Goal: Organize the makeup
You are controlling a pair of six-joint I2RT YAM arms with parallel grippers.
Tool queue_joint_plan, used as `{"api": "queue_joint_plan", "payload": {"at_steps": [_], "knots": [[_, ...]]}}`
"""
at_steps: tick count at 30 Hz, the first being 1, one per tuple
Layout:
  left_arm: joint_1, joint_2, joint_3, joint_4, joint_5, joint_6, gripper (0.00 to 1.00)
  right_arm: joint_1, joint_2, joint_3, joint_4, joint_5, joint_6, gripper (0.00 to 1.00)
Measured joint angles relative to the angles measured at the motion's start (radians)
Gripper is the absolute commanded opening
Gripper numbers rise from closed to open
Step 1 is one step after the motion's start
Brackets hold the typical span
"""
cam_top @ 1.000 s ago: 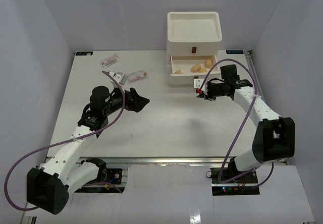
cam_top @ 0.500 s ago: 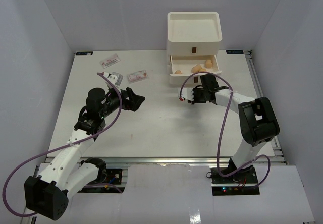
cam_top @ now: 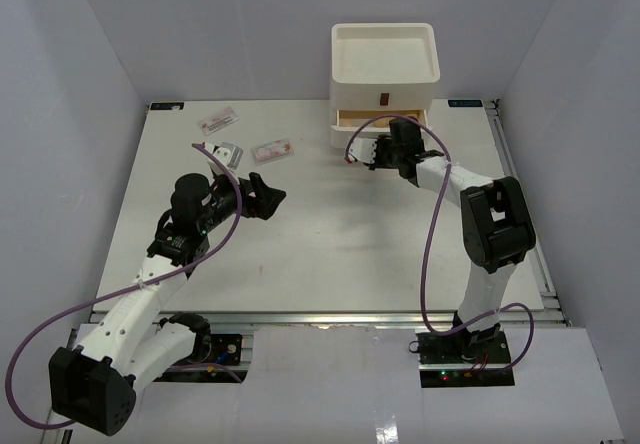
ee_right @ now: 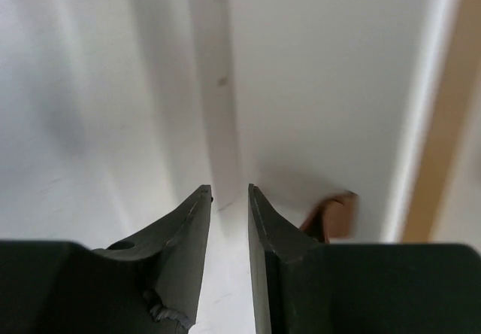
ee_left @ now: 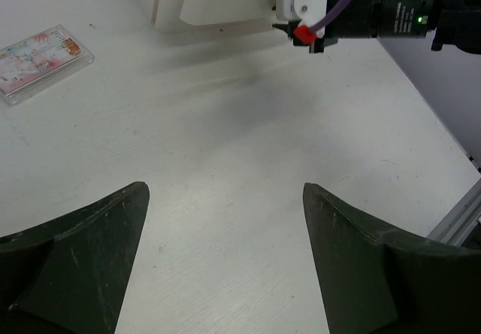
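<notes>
The white drawer box (cam_top: 385, 64) stands at 12 o'clock on the table (cam_top: 320, 254), its top tray facing up. One lower drawer juts slightly forward, and a strip of its inside can be seen. The right claw (ee_right: 229, 191) is close against the box front beside a brown handle (ee_right: 331, 217), open only a narrow slit and holding nothing. Between 10 and 11 o'clock lie two makeup pieces: a far packet (cam_top: 218, 120) and a near packet (cam_top: 272, 150). The left claw (ee_left: 225, 189) hovers near the centre, spread wide and empty.
</notes>
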Motion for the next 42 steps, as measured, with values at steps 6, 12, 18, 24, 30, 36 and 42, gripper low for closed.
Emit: {"api": "queue_joint_plan", "payload": {"at_steps": [6,12,18,24,30,36,42], "knots": [[0.004,0.005,0.0,0.0,-0.001,0.0,0.95,0.0,0.054,0.136,0.005,-0.002,0.017,0.34],[0.005,0.006,0.0,0.0,-0.003,0.0,0.95,0.0,0.155,0.195,0.004,0.017,0.046,0.42],[0.005,0.006,0.0,0.0,-0.005,-0.001,0.95,0.002,0.208,0.208,0.084,0.12,0.15,0.45],[0.006,0.007,0.0,0.0,-0.004,-0.001,0.95,0.002,0.207,0.201,0.172,0.16,0.217,0.59],[0.006,0.007,0.0,0.0,-0.004,-0.001,0.95,0.003,0.191,0.147,0.217,0.161,0.248,0.61],[0.006,0.007,0.0,0.0,-0.003,-0.001,0.95,0.002,0.077,0.043,0.198,0.065,0.356,0.61],[0.006,0.007,0.0,0.001,0.006,-0.002,0.96,-0.014,-0.081,-0.048,0.197,-0.083,0.644,0.66]]}}
